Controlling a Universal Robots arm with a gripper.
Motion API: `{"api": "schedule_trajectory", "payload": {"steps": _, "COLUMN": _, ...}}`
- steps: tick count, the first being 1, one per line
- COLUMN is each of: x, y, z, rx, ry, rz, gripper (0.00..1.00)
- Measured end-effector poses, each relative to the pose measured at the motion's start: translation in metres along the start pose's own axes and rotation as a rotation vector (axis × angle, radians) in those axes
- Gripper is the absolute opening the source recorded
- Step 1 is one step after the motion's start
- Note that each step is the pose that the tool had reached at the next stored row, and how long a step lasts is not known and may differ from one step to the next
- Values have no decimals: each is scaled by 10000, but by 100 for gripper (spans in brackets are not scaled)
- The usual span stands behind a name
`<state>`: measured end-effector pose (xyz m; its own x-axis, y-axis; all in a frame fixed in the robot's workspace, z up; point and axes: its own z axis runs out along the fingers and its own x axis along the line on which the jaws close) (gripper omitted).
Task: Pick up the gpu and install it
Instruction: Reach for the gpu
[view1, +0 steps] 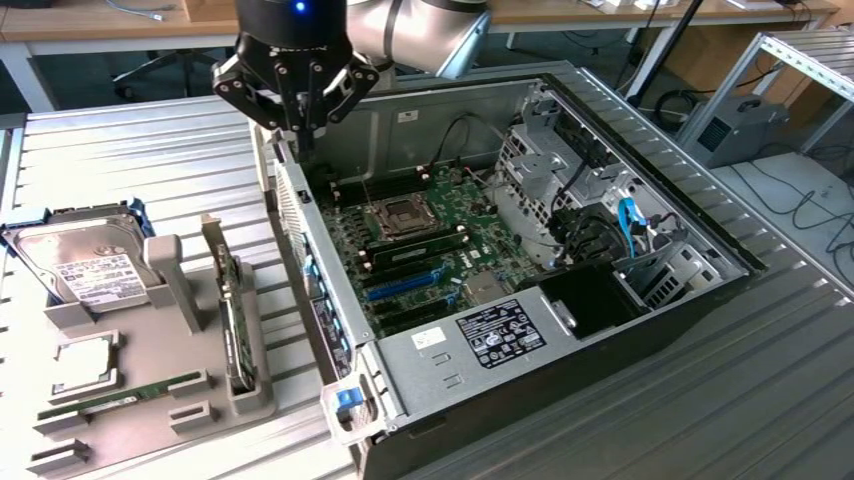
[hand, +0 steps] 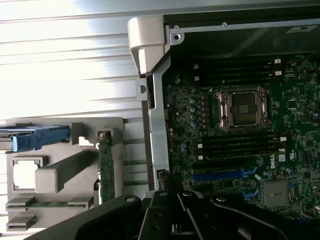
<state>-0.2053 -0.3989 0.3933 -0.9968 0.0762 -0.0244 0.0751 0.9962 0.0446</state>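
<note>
The gpu (view1: 235, 318) stands on its long edge in a slot of the grey holder (view1: 160, 400) at the exterior view's left, its silver bracket end toward the back. In the wrist view the gpu (hand: 105, 165) appears edge-on as a thin green strip. My gripper (view1: 302, 148) hangs shut and holds nothing, above the back corner of the open computer case (view1: 320, 290), well apart from the gpu. Its black fingers (hand: 165, 215) come together over the case's side wall. Blue expansion slots (view1: 407, 286) lie bare on the motherboard (hand: 240, 145).
The holder also carries a silver hard drive (view1: 83, 265) in a blue frame, a processor chip (view1: 83, 362) and a green memory stick (view1: 123, 396). Drive cages and cables (view1: 601, 220) fill the case's far side. A ribbed metal table (view1: 747, 380) surrounds everything.
</note>
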Motion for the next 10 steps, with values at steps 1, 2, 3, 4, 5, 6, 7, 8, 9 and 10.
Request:
{"api": "schedule_trajectory", "payload": {"steps": 1, "x": 3, "y": 0, "z": 0, "rx": 0, "ry": 0, "rz": 0, "gripper": 11}}
{"api": "schedule_trajectory", "payload": {"steps": 2, "x": 6, "y": 0, "z": 0, "rx": 0, "ry": 0, "rz": 0, "gripper": 11}}
{"api": "schedule_trajectory", "payload": {"steps": 3, "x": 10, "y": -1, "z": 0, "rx": 0, "ry": 0, "rz": 0, "gripper": 11}}
{"api": "schedule_trajectory", "payload": {"steps": 4, "x": 13, "y": -1, "z": 0, "rx": 0, "ry": 0, "rz": 0, "gripper": 11}}
{"api": "schedule_trajectory", "payload": {"steps": 5, "x": 16, "y": -1, "z": 0, "rx": 0, "ry": 0, "rz": 0, "gripper": 11}}
{"api": "schedule_trajectory", "payload": {"steps": 6, "x": 20, "y": -1, "z": 0, "rx": -1, "ry": 0, "rz": 0, "gripper": 11}}
{"api": "schedule_trajectory", "payload": {"steps": 7, "x": 23, "y": -2, "z": 0, "rx": 0, "ry": 0, "rz": 0, "gripper": 11}}
{"api": "schedule_trajectory", "payload": {"steps": 8, "x": 26, "y": -2, "z": -1, "rx": 0, "ry": 0, "rz": 0, "gripper": 11}}
{"api": "schedule_trajectory", "payload": {"steps": 9, "x": 29, "y": -2, "z": -1, "rx": 0, "ry": 0, "rz": 0, "gripper": 11}}
{"api": "schedule_trajectory", "payload": {"steps": 10, "x": 32, "y": -2, "z": -1, "rx": 0, "ry": 0, "rz": 0, "gripper": 11}}
